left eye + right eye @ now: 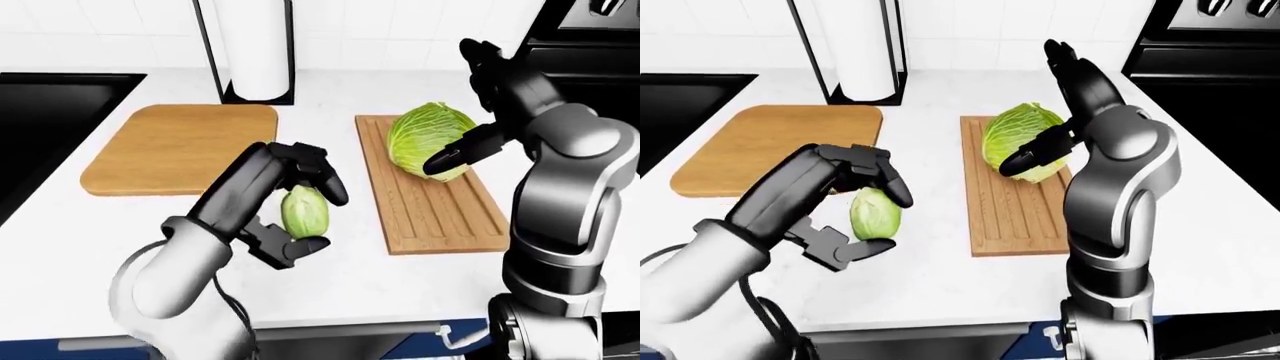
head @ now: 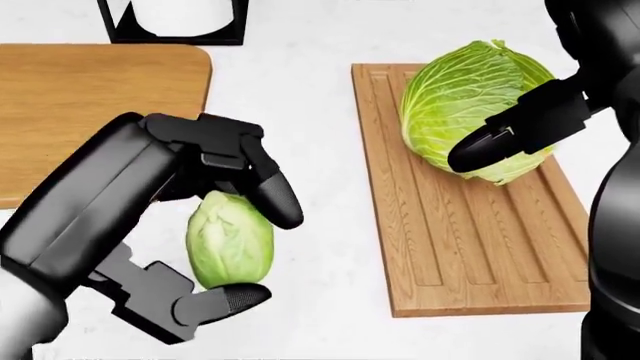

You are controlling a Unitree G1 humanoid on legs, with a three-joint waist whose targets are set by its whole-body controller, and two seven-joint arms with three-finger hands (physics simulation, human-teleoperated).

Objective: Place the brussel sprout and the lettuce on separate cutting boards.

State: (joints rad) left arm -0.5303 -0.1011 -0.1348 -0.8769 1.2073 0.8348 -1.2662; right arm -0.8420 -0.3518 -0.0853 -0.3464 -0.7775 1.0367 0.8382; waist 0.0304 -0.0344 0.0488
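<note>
Wooden boards, one filled and one waiting; half the job looks done.

Green lettuce point(image 2: 472, 109) rests on the grooved cutting board point(image 2: 470, 255) at the head view's right; my right hand point(image 1: 478, 101) stands beside it with fingers spread, gripping nothing; my left hand point(image 2: 215, 240) has its fingers closed round the brussel sprout point(image 2: 229, 238), between the boards above the white counter point(image 1: 360, 274); the smooth cutting board point(image 1: 170, 146) at left bears nothing yet, so I judge carrying the sprout there remains.
</note>
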